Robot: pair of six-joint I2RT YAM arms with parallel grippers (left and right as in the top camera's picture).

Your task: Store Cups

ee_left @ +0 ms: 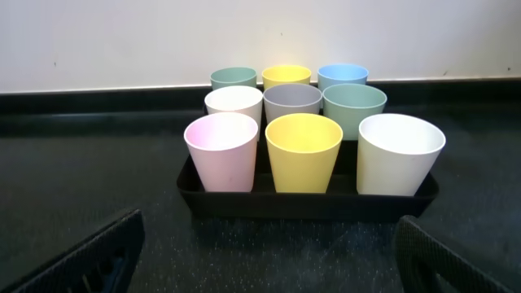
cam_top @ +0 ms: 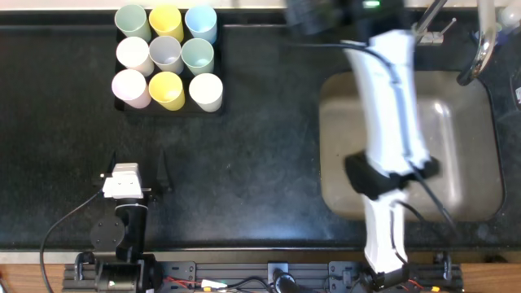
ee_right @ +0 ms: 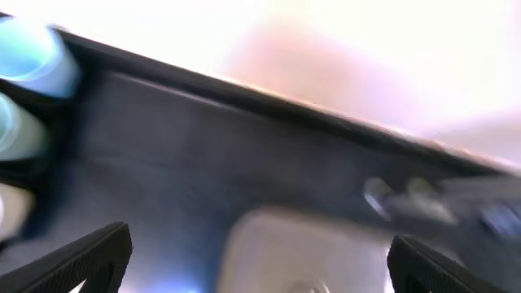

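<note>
At the far left of the counter, nine cups [cam_top: 167,57] stand upright in the black tray [ee_left: 309,205], packed three by three so every slot is filled; I judge the storing done. My left gripper [ee_left: 269,248] sits on the near side facing them, jaws spread and empty, while my right gripper [ee_right: 260,256], likewise spread and empty, moves near the back wall, behind the sink [cam_top: 464,155] at the right.

Nine upright plastic cups [ee_left: 293,114] stand in three rows inside a shallow black rectangular tray [ee_left: 309,205], straight ahead of my left tool [ee_left: 269,262], apart from it. Nearest: pink cup [ee_left: 221,155], yellow cup [ee_left: 304,155], white cup [ee_left: 399,159]. Then off-white cup [ee_left: 233,101], grey cup [ee_left: 292,99], pale green cup [ee_left: 355,106]. Farthest: sage cup [ee_left: 234,77], second yellow cup [ee_left: 286,76], blue cup [ee_left: 343,75].
</note>
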